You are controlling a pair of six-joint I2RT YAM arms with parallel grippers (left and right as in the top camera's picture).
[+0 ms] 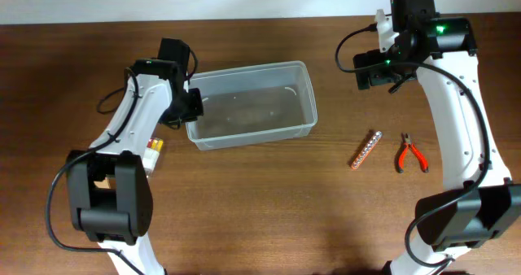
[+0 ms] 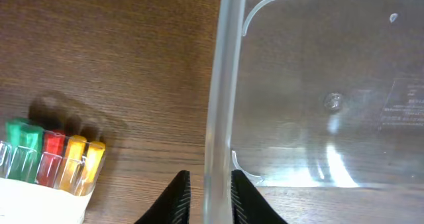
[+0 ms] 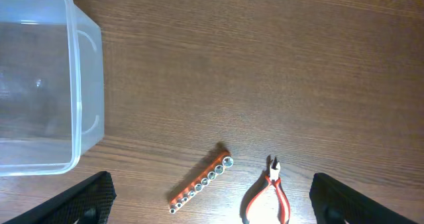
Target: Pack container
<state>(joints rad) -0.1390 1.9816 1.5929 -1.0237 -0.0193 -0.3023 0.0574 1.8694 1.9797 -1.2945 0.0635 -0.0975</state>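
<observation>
The container (image 1: 244,70) is a clear plastic tub standing upright and empty left of the table's centre. It also shows in the left wrist view (image 2: 222,85) and the right wrist view (image 3: 86,85). My left gripper (image 1: 189,112) is slightly open around the tub's left rim, one finger outside and one inside the wall (image 2: 211,197). My right gripper (image 1: 376,70) is wide open and empty, high over the back right (image 3: 211,184). Below it lie an orange socket rail (image 1: 366,149) (image 3: 201,182) and red-handled pliers (image 1: 409,153) (image 3: 270,194).
A pack of coloured markers (image 1: 153,151) (image 2: 53,158) lies on the wooden table just left of the tub, beside my left arm. The socket rail and pliers lie side by side right of the tub.
</observation>
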